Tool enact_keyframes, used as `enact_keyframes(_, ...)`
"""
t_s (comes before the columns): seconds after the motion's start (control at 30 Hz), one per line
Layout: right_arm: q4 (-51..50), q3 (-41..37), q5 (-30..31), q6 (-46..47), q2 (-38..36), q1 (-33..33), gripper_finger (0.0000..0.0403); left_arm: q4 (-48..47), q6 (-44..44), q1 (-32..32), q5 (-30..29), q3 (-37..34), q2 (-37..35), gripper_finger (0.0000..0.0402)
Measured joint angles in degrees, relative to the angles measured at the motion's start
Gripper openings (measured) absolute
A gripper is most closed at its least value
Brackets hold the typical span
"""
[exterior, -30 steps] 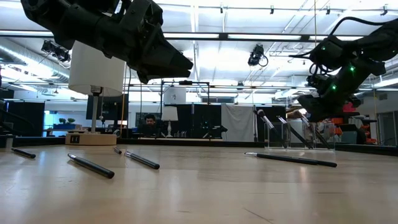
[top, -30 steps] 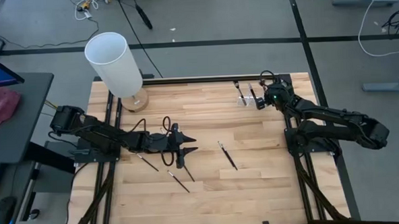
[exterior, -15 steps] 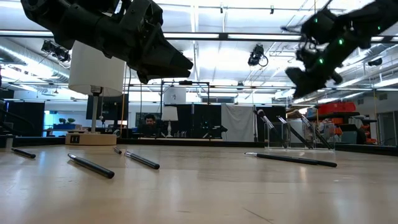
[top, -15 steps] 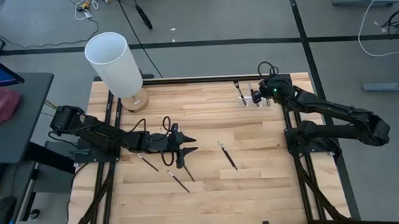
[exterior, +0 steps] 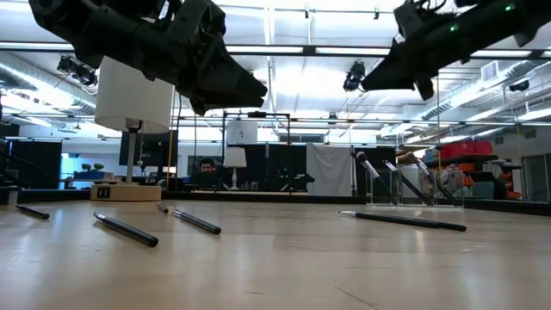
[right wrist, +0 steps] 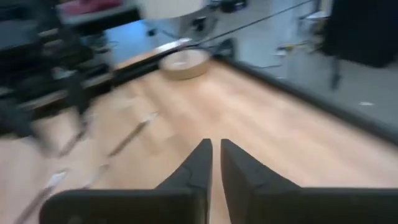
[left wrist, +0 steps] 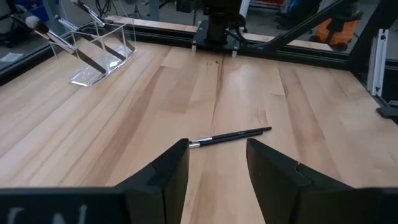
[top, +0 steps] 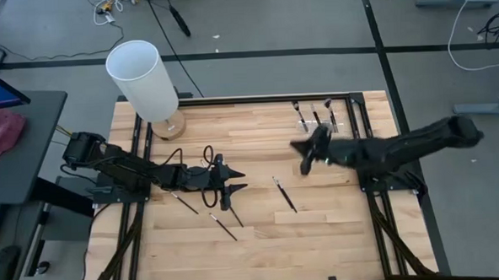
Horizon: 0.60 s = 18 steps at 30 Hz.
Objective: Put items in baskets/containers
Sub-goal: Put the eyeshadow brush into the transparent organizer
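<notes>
The clear holder (top: 315, 124) stands at the table's far right with three brushes leaning in it, also in the left wrist view (left wrist: 102, 53). Two brushes lie flat side by side mid-table; my left gripper (left wrist: 217, 149) hovers open above the table, short of those brushes (left wrist: 230, 136) and pointing at them. Four more brushes (top: 223, 225) lie under and beside the left gripper (top: 241, 181). My right gripper (top: 301, 152) hangs above the table's middle, between the holder and the two brushes. Its fingers (right wrist: 216, 148) are shut, with nothing between them.
A big white cylinder on a round wooden base (top: 141, 77) stands at the far left corner. Black frame rails run along the table's left, right and far edges. Bare wood lies along the near side and between the two grippers.
My right gripper has drawn away from the holder at the far right, risen, and swung out toward the table's middle and near side, turning to point toward the left. The holder and its brushes stand as before. The left arm and the loose brushes have kept still.
</notes>
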Motion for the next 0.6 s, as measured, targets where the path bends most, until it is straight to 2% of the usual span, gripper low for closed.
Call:
enact_keyframes(0.17, 9.77, 0.02, 3.95, 4.02, 12.68, 11.22, 0.0019, -0.01, 0.36, 0.00, -1.26, 0.01, 0.00, 0.0165)
enact_keyframes(0.33, 11.62, 0.00, 0.27, 13.10, 23.70, 14.88, 0.0027, -0.02, 0.39, 0.02, -1.47, 0.01, 0.00, 0.0165)
enact_keyframes(0.5, 11.67, 0.00, -2.28, 17.51, 30.18, 15.53, 0.0074, -0.03, 0.46, 0.02, -1.49, 0.01, 0.00, 0.0165)
enact_keyframes(0.6, 10.31, 0.02, -2.11, 15.13, 31.19, 15.01, 0.0116, -0.03, 0.89, 0.01, -1.74, 0.01, 0.00, 0.0165)
